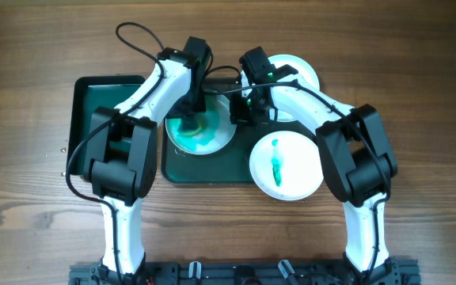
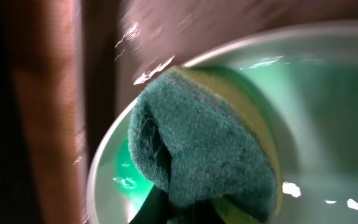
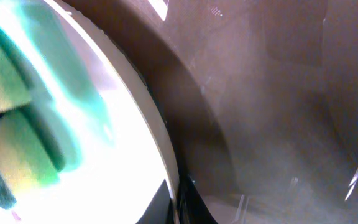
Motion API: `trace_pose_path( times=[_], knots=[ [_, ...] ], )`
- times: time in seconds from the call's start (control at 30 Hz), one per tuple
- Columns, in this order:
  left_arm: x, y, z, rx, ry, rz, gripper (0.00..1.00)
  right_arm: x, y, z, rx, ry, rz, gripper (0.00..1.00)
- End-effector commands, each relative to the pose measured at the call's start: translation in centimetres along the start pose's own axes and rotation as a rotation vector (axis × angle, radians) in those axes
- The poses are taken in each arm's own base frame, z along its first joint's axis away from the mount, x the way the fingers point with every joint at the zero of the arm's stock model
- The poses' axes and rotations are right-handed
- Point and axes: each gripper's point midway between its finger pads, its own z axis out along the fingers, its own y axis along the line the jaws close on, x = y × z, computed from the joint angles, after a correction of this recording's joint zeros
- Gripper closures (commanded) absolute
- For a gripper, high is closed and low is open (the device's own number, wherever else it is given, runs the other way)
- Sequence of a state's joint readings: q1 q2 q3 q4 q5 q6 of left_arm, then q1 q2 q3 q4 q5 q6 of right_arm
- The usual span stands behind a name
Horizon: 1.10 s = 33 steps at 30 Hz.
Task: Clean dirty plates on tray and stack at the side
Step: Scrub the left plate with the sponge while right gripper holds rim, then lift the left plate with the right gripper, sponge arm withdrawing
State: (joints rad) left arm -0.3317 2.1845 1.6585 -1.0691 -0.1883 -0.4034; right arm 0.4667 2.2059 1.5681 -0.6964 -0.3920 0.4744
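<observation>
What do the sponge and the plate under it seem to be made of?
The sponge: yellow foam with a rough, fibrous green scouring layer, matte. The plate: probably glazed ceramic or hard plastic; its smooth white surface shows bright glints.

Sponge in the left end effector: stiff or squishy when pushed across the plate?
Probably squishy: the sponge looks folded and bulging where it is gripped. Its rough green face likely drags rather than glides on the smeared plate. Its texture looks porous, so it is probably light.
</observation>
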Motion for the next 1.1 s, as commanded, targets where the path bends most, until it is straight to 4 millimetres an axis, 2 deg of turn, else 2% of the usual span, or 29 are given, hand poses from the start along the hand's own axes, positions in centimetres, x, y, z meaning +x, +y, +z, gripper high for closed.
trace_pose_path(
  times=[0.0, 0.17, 0.2, 0.23, 0.37, 0.4, 0.5, 0.63, 1.07],
  knots=[
    [-0.6, 1.2, -1.8, -0.013, -0.005, -0.077, 0.96, 0.5, -1.1, 1.2, 0.030, 0.026, 0.013, 0.96],
    [-1.4, 0.5, -6.6, 0.140, -0.026, -0.098, 0.96, 0.5, -1.1, 1.2, 0.030, 0.026, 0.012, 0.96],
    [-1.8, 1.2, -8.4, 0.172, -0.045, -0.120, 0.96, 0.5, -1.1, 1.2, 0.030, 0.026, 0.012, 0.96],
    [-2.0, 1.7, -9.4, 0.183, -0.055, -0.133, 0.96, 0.5, -1.1, 1.2, 0.030, 0.026, 0.011, 0.96],
    [-2.5, 4.9, -12.2, 0.200, -0.102, -0.199, 0.96, 0.4, -0.8, 0.9, 0.025, 0.019, -0.022, 0.96],
    [-2.8, 6.3, -13.0, 0.205, -0.124, -0.208, 0.96, 0.2, -0.5, 0.5, 0.036, 0.001, -0.038, 0.96],
    [-3.1, 8.0, -13.5, 0.204, -0.141, -0.221, 0.96, -0.1, -0.2, -0.7, 0.106, -0.051, -0.090, 0.96],
    [-3.4, 9.0, -13.3, 0.201, -0.141, -0.246, 0.96, -0.6, -0.1, -3.3, 0.270, -0.155, -0.147, 0.96],
    [-3.3, 9.1, -13.2, 0.198, -0.135, -0.249, 0.96, -0.6, 2.8, -14.7, 0.754, -0.574, -0.322, 0.96]
  ],
)
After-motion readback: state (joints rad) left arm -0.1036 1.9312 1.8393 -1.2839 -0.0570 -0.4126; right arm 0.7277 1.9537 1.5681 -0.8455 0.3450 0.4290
